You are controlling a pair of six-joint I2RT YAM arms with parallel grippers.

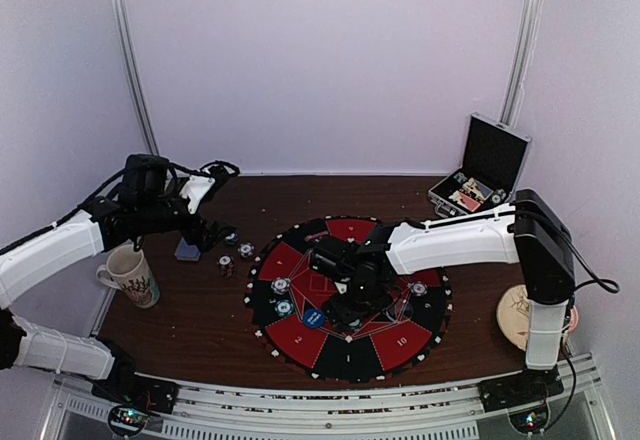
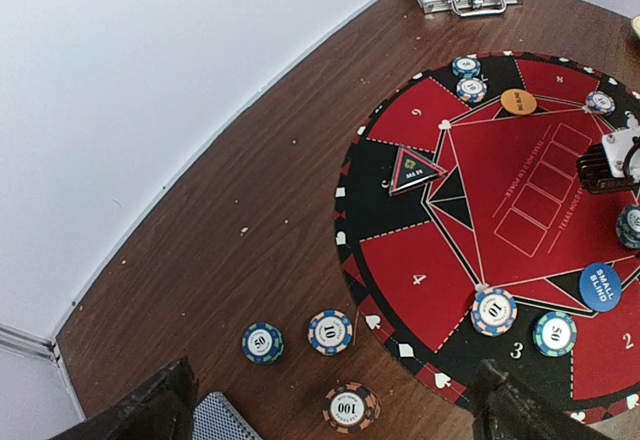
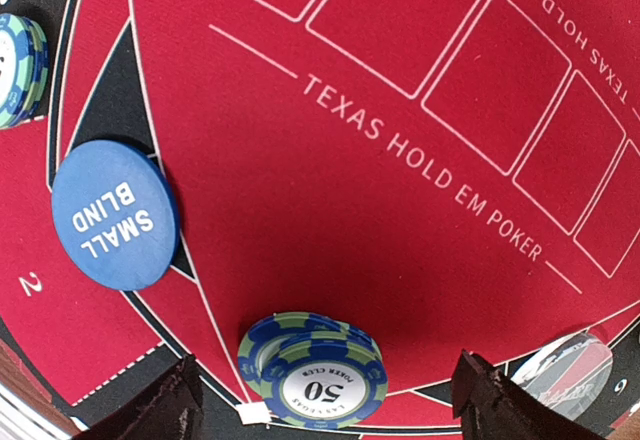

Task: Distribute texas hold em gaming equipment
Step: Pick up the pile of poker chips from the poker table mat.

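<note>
Mat (image 1: 300, 340): round, red and black with numbered seats, in the middle of the table.
Right gripper (image 3: 325, 398): spread wide, holding nothing, low over the mat, one of the fingers (image 3: 150, 410) on each side of the chip stack.
Chip stack (image 3: 318, 368): green and blue, marked 50, a few high and slightly fanned, on the edge of the red centre panel, near the blue button but apart from it.
Blue button (image 3: 115, 215): marked "SMALL BLIND", flat on the mat by seat 2.
Left gripper (image 2: 335, 392): open and empty, hanging off the mat above the loose chips.
Loose chips: a 50 (image 2: 262, 342), a 10 (image 2: 330, 332) and a 100 (image 2: 351, 407) on bare wood beside the mat.
Card deck (image 2: 225, 418): near the 100, partly hidden by a finger.
Orange button (image 2: 518, 101): on the far side of the mat, near two more chips.
Step in hand: probably the stack, either just set down or about to be gripped. Impossible to tell which.
If gripping: come straight down, centre on the stack, and close on the lowest chip's rim so the fanned top chips lift too.
If releasing: rise vertically, without sideways drift.
Risk: a finger clipping the stack and scattering it toward the blue button.
</note>
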